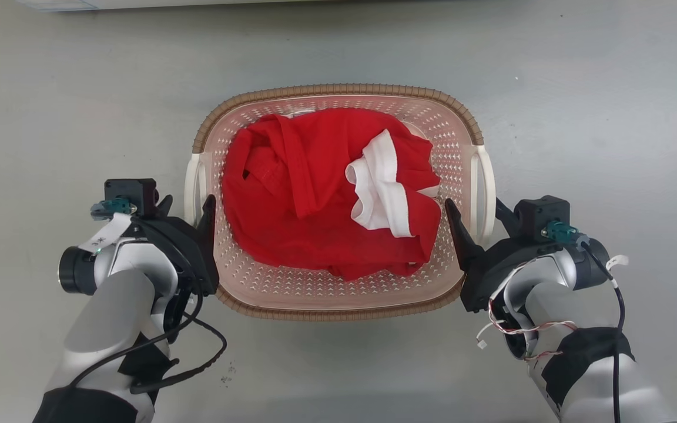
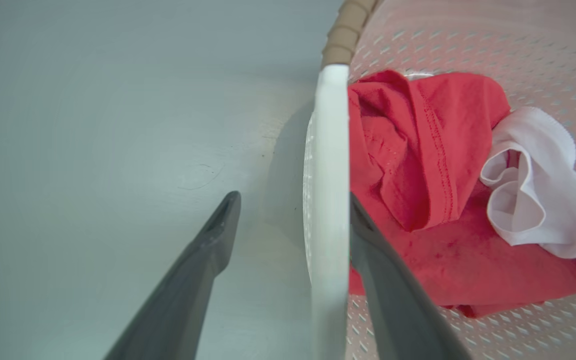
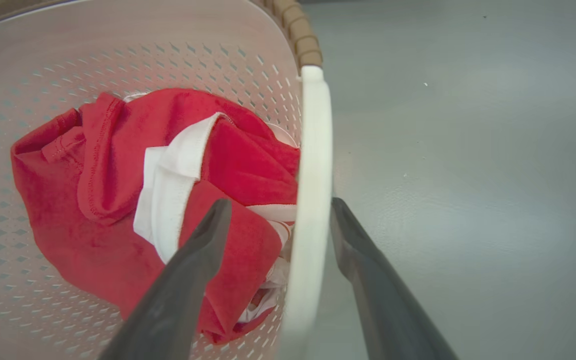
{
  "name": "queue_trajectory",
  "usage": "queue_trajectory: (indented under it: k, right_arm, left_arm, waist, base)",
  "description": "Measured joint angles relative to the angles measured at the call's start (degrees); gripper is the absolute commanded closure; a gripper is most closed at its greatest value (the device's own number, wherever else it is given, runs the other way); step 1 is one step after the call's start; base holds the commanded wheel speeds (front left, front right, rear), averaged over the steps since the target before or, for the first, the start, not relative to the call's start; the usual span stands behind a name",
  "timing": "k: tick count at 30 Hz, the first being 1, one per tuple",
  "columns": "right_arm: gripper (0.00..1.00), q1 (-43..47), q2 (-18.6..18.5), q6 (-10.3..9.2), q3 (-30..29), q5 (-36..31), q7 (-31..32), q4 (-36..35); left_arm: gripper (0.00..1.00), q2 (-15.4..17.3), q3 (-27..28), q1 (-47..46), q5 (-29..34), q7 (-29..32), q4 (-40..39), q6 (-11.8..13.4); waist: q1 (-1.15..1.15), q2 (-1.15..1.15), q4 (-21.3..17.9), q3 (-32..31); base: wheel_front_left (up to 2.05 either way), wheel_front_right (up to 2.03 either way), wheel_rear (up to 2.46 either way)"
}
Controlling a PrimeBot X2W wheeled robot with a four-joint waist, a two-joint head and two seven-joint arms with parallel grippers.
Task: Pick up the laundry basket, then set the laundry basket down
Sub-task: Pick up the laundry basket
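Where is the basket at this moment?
Head view: the basket is in the middle, between the left claw and the right claw, each open astride a white handle.

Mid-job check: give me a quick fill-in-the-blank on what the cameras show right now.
1. The left gripper and right gripper each straddle a white side ____ of the laundry basket.
2. Both grippers' jaws are ____.
3. The garment in the basket is mostly ____, with white trim.
4. One finger of the left gripper is inside the basket; the other is ____ it.
Missing words: handle; open; red; outside.
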Motion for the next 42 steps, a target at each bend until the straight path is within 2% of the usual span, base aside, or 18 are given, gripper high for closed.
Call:
queue_trajectory:
  k: [1,2,3,6,21,42]
  right_arm:
    - [0.00,-0.24,0.00,-0.18,0.21,0.27,0.04,0.12]
    - [0.00,-0.51,0.01,-0.31,0.16,0.76,0.09,0.31]
    - [1.00,-0.74,-0.01,-0.23,0.24,1.42,0.59,0.55]
    - [1.00,-0.78,0.01,-0.52,0.25,2.93,1.01,1.80]
    - [1.00,-1.62,0.66,-0.36,2.01,6.49,1.05,6.49]
    - [1.00,0.37,1.38,1.80,3.64,10.47,2.55,12.60]
  left_arm:
    - [0.00,-0.01,0.11,-0.12,-0.37,0.00,0.31,-0.01]
    - [0.63,-0.07,0.31,-0.28,-0.90,0.01,0.64,-0.26]
    - [1.00,-0.11,0.41,-0.57,-1.31,0.34,1.15,-0.49]
    - [1.00,-0.75,0.35,-1.05,-1.52,0.80,1.90,-1.24]
    - [1.00,-2.02,-0.01,-0.88,-2.16,1.00,6.64,-1.92]
    - [1.00,-3.35,-0.63,2.01,-3.55,3.77,10.01,-2.01]
  waist:
    - [0.00,0.00,0.08,0.05]
    - [0.00,0.00,0.14,0.09]
    - [0.00,0.00,0.18,0.13]
    - [0.00,0.00,0.23,0.19]
    - [0.00,0.00,-0.02,-2.63]
    - [-0.01,0.00,-0.37,-15.11]
  base:
    - [0.00,0.00,0.00]
    - [0.00,0.00,0.00]
    - [0.00,0.00,0.00]
    - [0.00,0.00,0.00]
    - [0.00,0.00,0.00]
    - [0.00,0.00,0.00]
